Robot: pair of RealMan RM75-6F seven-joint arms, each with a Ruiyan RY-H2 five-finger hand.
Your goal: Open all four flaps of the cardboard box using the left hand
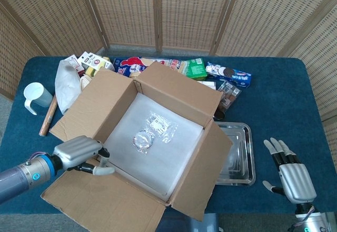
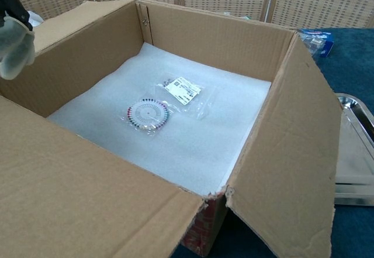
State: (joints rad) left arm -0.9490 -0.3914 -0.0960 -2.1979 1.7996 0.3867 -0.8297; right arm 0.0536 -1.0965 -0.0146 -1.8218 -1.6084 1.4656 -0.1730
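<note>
The cardboard box (image 1: 142,137) sat with all flaps folded out — left hand (image 1: 79,153) curled, empty; right hand (image 1: 292,174) spread, empty.

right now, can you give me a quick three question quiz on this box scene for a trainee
1. True or false: the right hand is holding a flap of the cardboard box.
2. Which hand is at the box's near-left corner: (a) the left hand or (b) the right hand?
3. Fill in: the round pin wheel and the small plastic bag lie on the white ____ lining the box.

Key
1. False. It rests apart from the box, to the right of the metal tray, fingers spread, holding nothing.
2. (a)
3. foam
</note>
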